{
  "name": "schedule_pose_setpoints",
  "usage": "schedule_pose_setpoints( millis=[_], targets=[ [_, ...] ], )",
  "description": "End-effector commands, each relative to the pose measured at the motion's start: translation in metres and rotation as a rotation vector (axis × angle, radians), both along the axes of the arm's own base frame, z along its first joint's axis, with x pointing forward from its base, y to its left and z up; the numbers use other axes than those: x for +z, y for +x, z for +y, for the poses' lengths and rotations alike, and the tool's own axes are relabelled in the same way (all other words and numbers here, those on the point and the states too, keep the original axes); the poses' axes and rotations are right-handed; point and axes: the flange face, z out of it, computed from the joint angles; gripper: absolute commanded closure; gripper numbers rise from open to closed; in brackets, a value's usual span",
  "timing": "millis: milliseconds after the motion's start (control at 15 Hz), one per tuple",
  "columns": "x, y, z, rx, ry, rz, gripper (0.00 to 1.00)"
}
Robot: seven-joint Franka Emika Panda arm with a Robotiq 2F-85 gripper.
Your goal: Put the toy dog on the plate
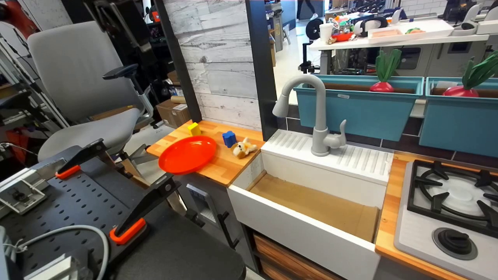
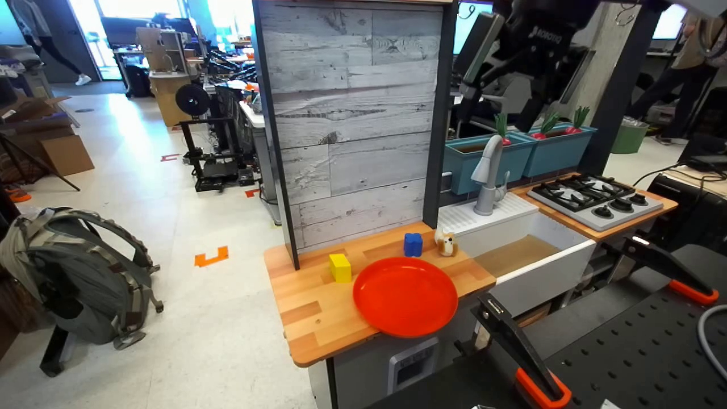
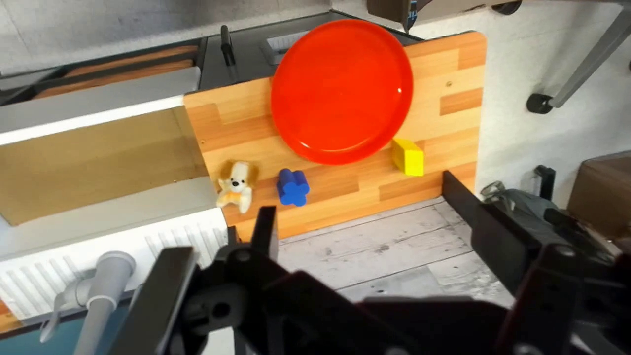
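Note:
The toy dog is small, white and brown, and rests on the wooden counter beside the sink edge. It also shows in both exterior views. The round orange-red plate lies on the same counter, apart from the dog, and overhangs the front edge. The plate also shows in both exterior views. My gripper is open with nothing between its fingers, high above the counter and sink. In the wrist view my gripper has its fingers wide apart.
A blue flower-shaped block stands next to the dog. A yellow block stands near the plate. A wooden wall panel rises behind the counter. The sink and grey faucet adjoin it. Clamps stand in front.

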Motion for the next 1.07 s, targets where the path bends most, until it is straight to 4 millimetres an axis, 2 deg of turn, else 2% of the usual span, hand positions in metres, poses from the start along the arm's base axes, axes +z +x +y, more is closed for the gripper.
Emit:
schedule_pose_setpoints(
  millis=[0,67,267,467,600,800,1000],
  targets=[
    [-0.047,0.062,-0.025,-0.075,0.027,0.123,0.00],
    [-0.024,0.027,-0.016,-0.042,-0.005,0.056,0.00],
    [-0.051,0.055,-0.030,-0.068,-0.004,0.113,0.00],
    [-0.053,0.060,-0.027,-0.062,-0.001,0.117,0.00],
    [-0.064,0.067,-0.028,-0.074,-0.034,0.113,0.00],
    [-0.096,0.087,-0.040,-0.145,-0.055,0.104,0.00],
    [-0.138,0.110,-0.055,-0.211,-0.084,0.127,0.00]
  ],
)
